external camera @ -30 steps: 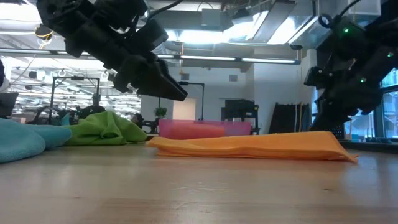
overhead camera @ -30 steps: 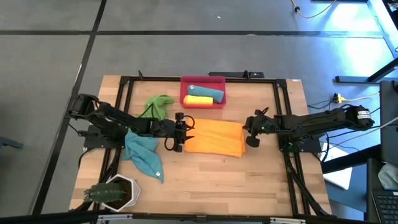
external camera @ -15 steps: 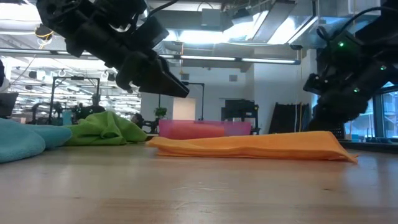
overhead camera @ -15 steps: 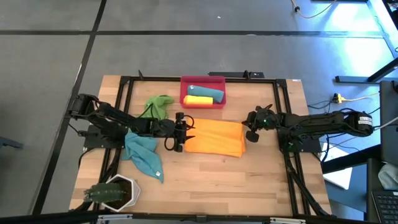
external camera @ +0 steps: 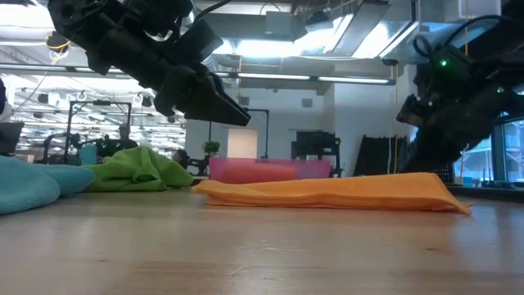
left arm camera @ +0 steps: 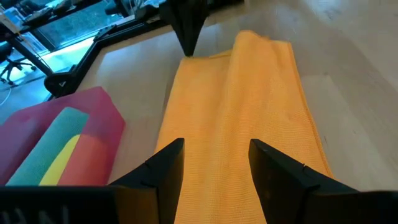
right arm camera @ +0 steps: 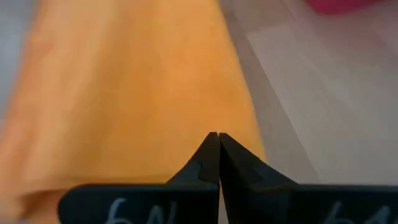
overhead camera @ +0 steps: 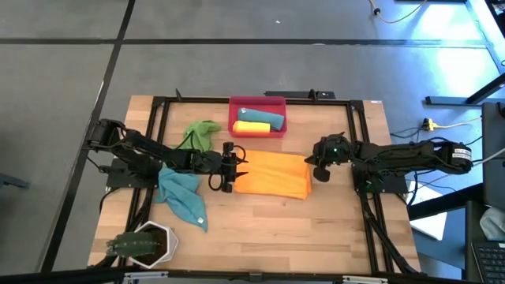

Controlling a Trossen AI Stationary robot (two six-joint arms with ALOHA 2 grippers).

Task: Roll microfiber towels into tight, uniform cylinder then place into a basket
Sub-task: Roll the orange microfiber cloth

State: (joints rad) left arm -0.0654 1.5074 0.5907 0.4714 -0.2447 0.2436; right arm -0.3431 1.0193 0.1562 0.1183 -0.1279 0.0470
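Observation:
An orange towel (overhead camera: 272, 175) lies folded flat in the middle of the table; it also shows in the low view (external camera: 327, 192). My left gripper (overhead camera: 235, 167) is open and hovers over the towel's left end, its fingers (left arm camera: 168, 165) apart above the cloth. My right gripper (overhead camera: 316, 169) is shut, its fingertips (right arm camera: 214, 142) over the towel's right end. The red-pink basket (overhead camera: 278, 101) stands at the far side with a teal roll (overhead camera: 262, 117) and a yellow roll (overhead camera: 251, 126) in it. My right gripper's shut fingertips point down over the right end of the orange towel (right arm camera: 155, 93), near its far edge. Whether they touch the cloth I cannot tell. The towel lies flat on the table.
A crumpled green towel (overhead camera: 199, 134) lies left of the basket. A teal towel (overhead camera: 181, 193) lies loose under my left arm. A white pot with a plant (overhead camera: 146, 243) stands at the near left corner. Bare wood lies near the front edge.
My right gripper has turned at the wrist and shifted slightly toward the table's far edge and the towel's right end, staying shut. The towel has kept still.

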